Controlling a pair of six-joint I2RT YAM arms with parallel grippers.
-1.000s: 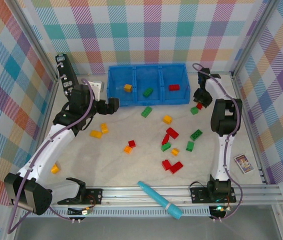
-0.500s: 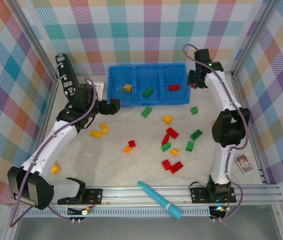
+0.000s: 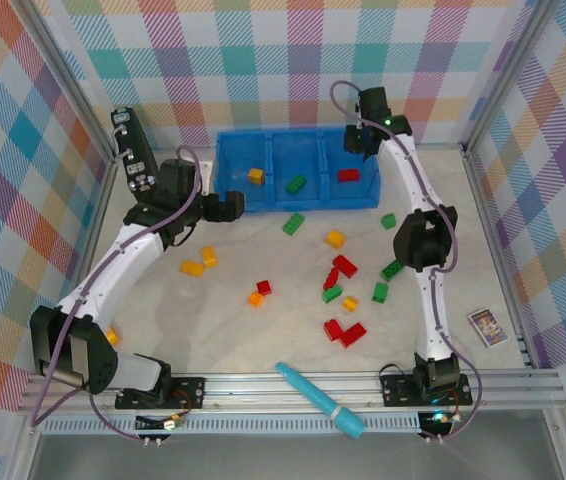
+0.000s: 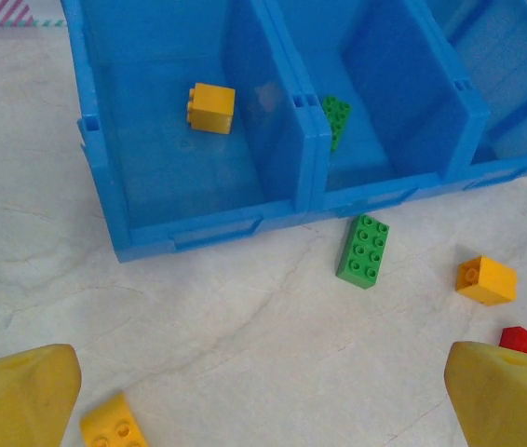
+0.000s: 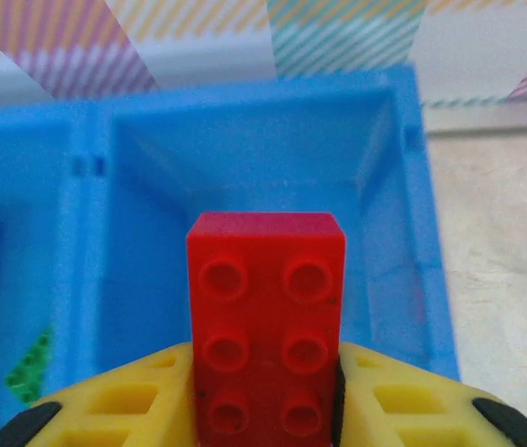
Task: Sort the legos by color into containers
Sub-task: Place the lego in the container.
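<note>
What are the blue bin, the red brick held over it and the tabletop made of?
Blue bin: likely moulded plastic, smooth with soft sheen. Red brick: hard glossy plastic, crisp round studs. Tabletop: pale, grey-veined like marble, possibly only a print.

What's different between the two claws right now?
The left gripper stands wide open and empty; the right gripper is closed on a red brick. The left gripper hangs over the table in front of the bin's left end; the right gripper is above the bin's right end. Both have yellow fingers.
</note>
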